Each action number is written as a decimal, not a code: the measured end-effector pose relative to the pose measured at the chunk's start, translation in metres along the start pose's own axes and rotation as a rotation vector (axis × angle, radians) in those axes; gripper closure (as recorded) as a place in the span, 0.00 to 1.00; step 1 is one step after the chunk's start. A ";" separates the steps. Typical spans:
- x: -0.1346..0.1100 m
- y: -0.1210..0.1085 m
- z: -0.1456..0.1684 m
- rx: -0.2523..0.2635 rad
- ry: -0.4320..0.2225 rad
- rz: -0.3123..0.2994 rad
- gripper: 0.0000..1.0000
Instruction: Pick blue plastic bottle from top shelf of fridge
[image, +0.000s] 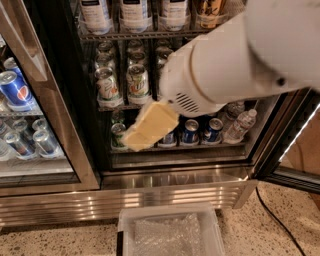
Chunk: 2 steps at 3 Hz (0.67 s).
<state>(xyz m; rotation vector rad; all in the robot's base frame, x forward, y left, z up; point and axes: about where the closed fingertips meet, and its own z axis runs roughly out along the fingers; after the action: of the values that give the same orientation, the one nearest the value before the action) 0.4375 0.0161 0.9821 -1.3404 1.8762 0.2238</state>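
The fridge (170, 181) stands open, black inside, with a brushed steel base. On its top shelf (135, 35), a black wire rack, three bottles with white labels and dark bands stand in a row: the blue plastic bottle (134, 12) and two like it (95, 13) (172, 12). Only their lower halves show. A gold-labelled amber bottle (210, 10) stands to their right. My cream-coloured gripper (149, 127) hangs low in front of the bottom rack, well below the top shelf. My thick white arm (235, 60) hides the right side of the shelves.
Drink cans (137, 82) fill the middle rack, and cans (190, 131) and small water bottles (242, 125) the bottom one. A second cooler with Pepsi cans (15, 90) stands left. The open door (292, 145) is at right. A clear bin (170, 232) and a black cable (275, 220) lie on the floor.
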 end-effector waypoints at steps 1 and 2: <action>-0.003 0.006 0.011 0.090 -0.058 0.112 0.00; -0.019 -0.004 0.006 0.144 -0.103 0.102 0.00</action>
<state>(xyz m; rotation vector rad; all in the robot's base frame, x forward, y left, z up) 0.4464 0.0313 0.9923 -1.1180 1.8390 0.2022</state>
